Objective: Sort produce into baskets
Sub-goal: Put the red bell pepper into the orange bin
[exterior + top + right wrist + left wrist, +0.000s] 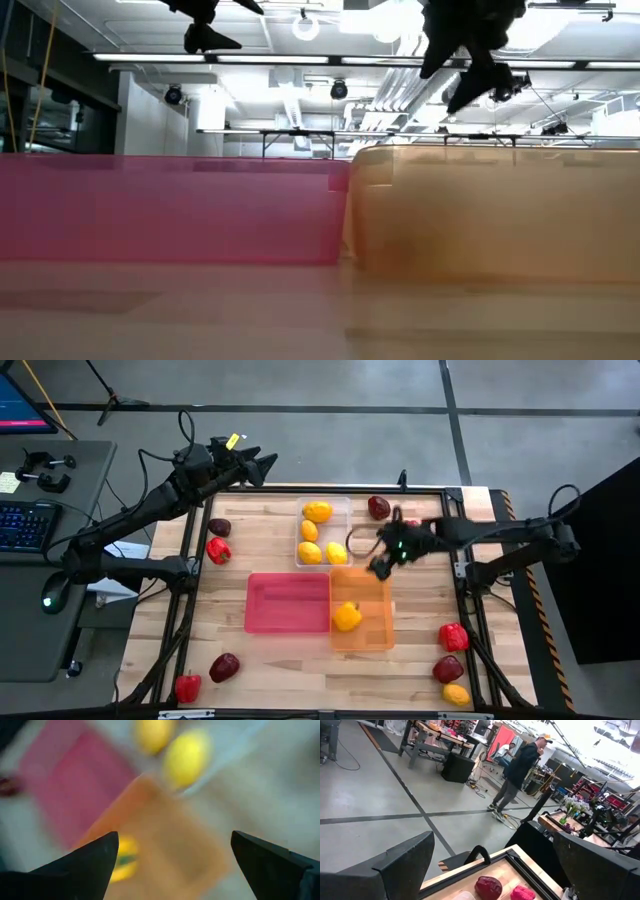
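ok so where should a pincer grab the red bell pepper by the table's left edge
Take the red bell pepper across its rounded body, coming straight down from above. It lies free on the wood, apart from the maroon piece beside it, so both flanks look open. Whether its stem points up cannot be told.

One bin (289, 602) sits mid-table with a second bin (372, 622) touching its right side and holding a bell pepper (346, 617), while a third bin (342, 510), behind them, holds four citrus pieces (317, 512).

Workshop: workbenches (437, 735), taped concrete floor (380, 810).
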### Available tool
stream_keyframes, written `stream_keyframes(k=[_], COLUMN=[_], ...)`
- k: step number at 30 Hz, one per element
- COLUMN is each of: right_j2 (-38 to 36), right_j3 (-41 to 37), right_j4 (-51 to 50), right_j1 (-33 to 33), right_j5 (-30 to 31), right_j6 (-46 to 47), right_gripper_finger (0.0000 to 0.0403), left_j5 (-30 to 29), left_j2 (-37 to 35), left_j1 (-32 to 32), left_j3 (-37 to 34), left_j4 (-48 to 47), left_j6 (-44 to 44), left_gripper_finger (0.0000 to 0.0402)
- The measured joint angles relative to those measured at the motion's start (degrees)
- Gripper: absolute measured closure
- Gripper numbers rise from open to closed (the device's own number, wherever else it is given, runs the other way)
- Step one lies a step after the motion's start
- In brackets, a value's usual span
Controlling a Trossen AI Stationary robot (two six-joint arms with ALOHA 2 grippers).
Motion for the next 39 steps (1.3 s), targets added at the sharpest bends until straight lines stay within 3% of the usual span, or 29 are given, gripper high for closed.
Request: stream_keyframes(k=[5,8,13,19,24,31,39], right_j2=[-0.11,0.55,3.11,4.20,4.22,4.22,4.22], right_j3=[8.68,9.58,3.98,-7.74,-15.84,-23.35,-27.45], right_j4=[-14.17,-19.20,-21.15,-8.00,-2.95,10.43,13.19], right_j1=[-4.91,-9.13,-18.52,-28.64,-34.33,-34.98,-34.99], right_j5=[16.29,20.78,21.34,19.34,17.09,13.24,13.60], right_j6=[-9.21,-4.66,4.08,7.50,10.63,9.52,10.94], right_gripper_finger=[0.0029,0.0029,0.0029,0.0029,0.0029,0.0029,0.0029], left_j5=[0.02,0.31,0.47,0.47,0.46,0.44,0.46], left_j2=[0.00,0.00,0.00,0.00,0.00,0.43,2.17], left_j1=[-0.05,-0.36,-1.39,-1.97,-1.97,-1.97,-1.97], left_j3=[0.00,0.00,0.00,0.00,0.00,0.00,0.00], left_j4=[-0.06,-0.43,-1.30,-2.48,-4.80,-8.81,-9.58], left_j6=[-1.63,-2.91,-4.35,-4.37,-4.39,-4.37,-4.44], left_gripper_finger=[0.0007,0.0007,0.0007,0.0007,0.0007,0.0007,0.0007])
